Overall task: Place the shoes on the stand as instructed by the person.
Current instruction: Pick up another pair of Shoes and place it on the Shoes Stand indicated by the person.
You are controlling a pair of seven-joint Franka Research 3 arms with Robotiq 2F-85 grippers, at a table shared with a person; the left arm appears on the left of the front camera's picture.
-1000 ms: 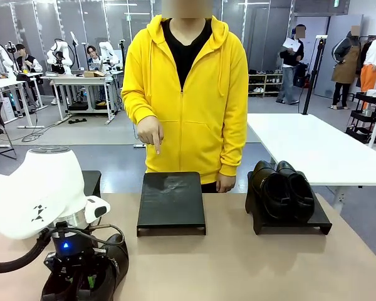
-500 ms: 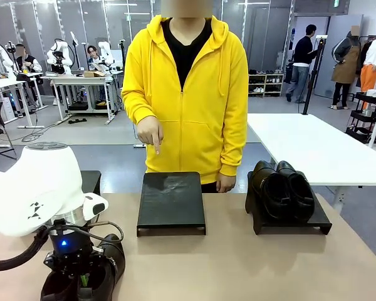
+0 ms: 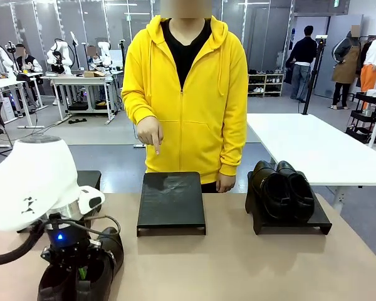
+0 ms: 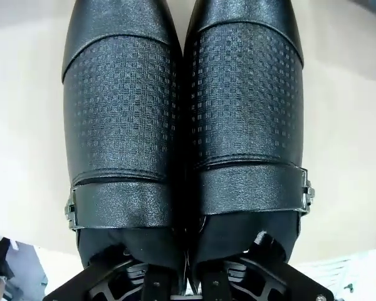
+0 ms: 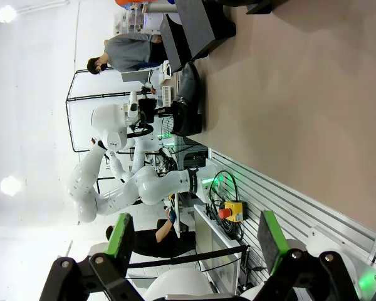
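1. Front view:
   - The person (image 3: 185, 94) in a yellow hoodie stands just behind the empty stand (image 3: 171, 199). Their pointing hand (image 3: 150, 133) hangs over its back-left corner, index finger down. I read that as "put them here".
   - The left gripper (image 3: 80, 271) is down on the buckled dress shoes (image 3: 109, 251). These are just coming up off the table (image 3: 238, 263), well to the robot side and left of the empty stand.
   - A second pair of black shoes (image 3: 282, 188) sits on the loaded stand (image 3: 291, 224), just right of the empty one.
   - A dark block back-left of the empty stand is half hidden by the left arm (image 3: 31, 188). Prob. a third stand, can't confirm.
2. Left wrist view:
   - One finger goes into each shoe mouth, drawn in on the touching inner walls, so it reads as clamped on the pair. The pads are hidden inside.
   - The shoes lie side by side and touching, w/ grid-embossed uppers and a metal buckle on each outer side.
   - Can't tell from this view alone if they're lifted or resting on the table.
3. Right wrist view:
   - The right gripper (image 5: 194, 251) has its green-padded fingers wide apart, holding nothing. It is far from the empty stand, back on the robot side.
   - An e-stop button (image 5: 229, 212) sits by the base.
4. Step and next move: this looks like the grasp/pick-up stage. The next move needs the rest of a straight lift, then a carry fwd and right onto the empty stand, set down level. Glossy leather may slip or one shoe may sag, so go slow.
5. Surface and room: the table is a matte tan top. Behind the person is an open lab w/ other benches and a white table off to the right.
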